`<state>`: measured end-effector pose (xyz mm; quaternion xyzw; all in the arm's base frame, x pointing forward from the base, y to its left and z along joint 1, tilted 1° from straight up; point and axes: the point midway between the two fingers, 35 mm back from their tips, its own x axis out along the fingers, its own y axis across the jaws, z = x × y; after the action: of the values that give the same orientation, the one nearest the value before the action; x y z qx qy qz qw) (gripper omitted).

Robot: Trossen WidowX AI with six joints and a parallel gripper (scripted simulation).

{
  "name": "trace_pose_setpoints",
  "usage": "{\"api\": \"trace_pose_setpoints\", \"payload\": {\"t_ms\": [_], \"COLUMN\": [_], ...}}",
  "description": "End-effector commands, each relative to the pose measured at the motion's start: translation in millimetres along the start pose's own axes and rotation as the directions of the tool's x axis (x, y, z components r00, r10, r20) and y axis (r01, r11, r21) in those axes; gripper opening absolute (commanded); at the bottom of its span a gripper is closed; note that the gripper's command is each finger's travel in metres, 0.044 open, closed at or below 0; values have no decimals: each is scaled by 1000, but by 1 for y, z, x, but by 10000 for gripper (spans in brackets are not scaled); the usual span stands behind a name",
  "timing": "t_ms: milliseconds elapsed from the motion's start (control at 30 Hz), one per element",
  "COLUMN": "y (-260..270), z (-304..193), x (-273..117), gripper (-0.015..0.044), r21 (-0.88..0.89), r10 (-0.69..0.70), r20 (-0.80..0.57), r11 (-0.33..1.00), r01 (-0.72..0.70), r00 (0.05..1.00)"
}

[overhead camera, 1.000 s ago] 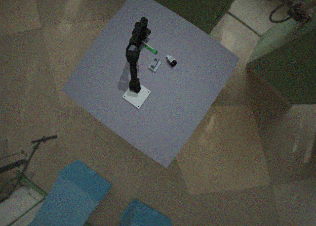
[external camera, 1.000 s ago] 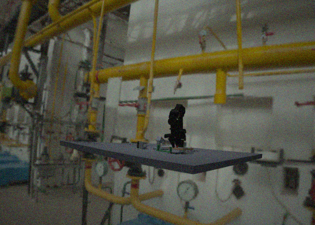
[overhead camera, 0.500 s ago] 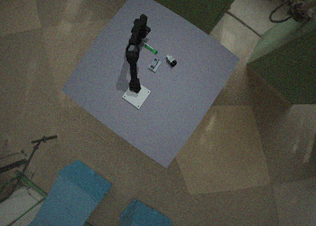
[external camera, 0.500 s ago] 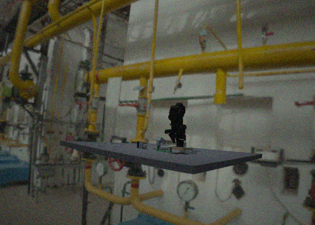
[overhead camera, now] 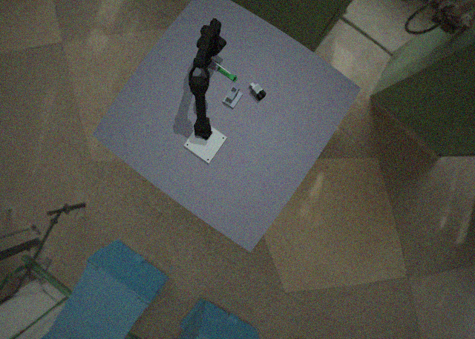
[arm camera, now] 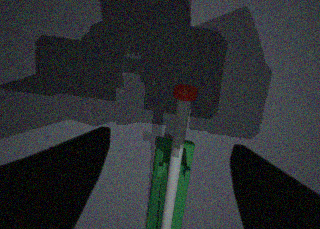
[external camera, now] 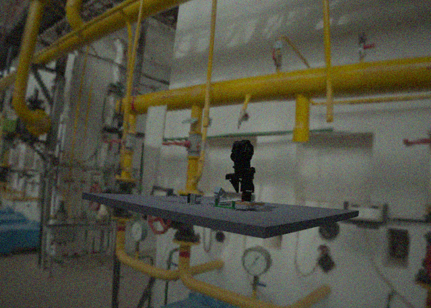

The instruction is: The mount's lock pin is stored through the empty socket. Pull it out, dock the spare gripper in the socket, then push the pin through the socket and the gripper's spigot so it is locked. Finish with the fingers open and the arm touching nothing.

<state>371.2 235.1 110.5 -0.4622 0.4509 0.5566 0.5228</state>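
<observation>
The lock pin (arm camera: 171, 189) has a red head and a pale shaft. It lies along the green holder (overhead camera: 227, 73) (arm camera: 184, 189), its head sticking out past the holder's end. My gripper (arm camera: 170, 144) is open above it, one finger on each side of the pin, touching neither pin nor holder in the wrist view. The grey mount (overhead camera: 231, 98) stands near the holder, with no pin seen through its socket. The spare gripper (overhead camera: 257, 91), pale with a black end, lies on the table beside the mount. My fingertips are hidden in the top view.
The arm's white base plate (overhead camera: 206, 151) is on the table (overhead camera: 264, 147), on the far side of the mount from the holder. The arm's shadow falls across the table around the pin's head. The table's edges are well away from the mount.
</observation>
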Motion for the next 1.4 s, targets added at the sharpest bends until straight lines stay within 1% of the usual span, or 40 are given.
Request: {"api": "trace_pose_setpoints", "payload": {"t_ms": [0,100,167,300,400,633,1367], "y": [-2,-3,-3,-3,-5,-6,-8], "z": [-17,-49,-57,-57,-58,-66,-70], "x": [-18,-55,-63,-63,-53,4,34], "gripper": [253,180,180,180,180,180,180], "r21": [-3,-9,-10,-10,-10,-10,-10], "r10": [-9,-25,-28,-28,-29,-29,-29], "r20": [-2,-5,-6,-6,-6,-6,-6], "r11": [1000,1000,1000,1000,1000,1000,1000], "r01": [9,25,28,28,29,29,29], "r00": [1000,1000,1000,1000,1000,1000,1000]}}
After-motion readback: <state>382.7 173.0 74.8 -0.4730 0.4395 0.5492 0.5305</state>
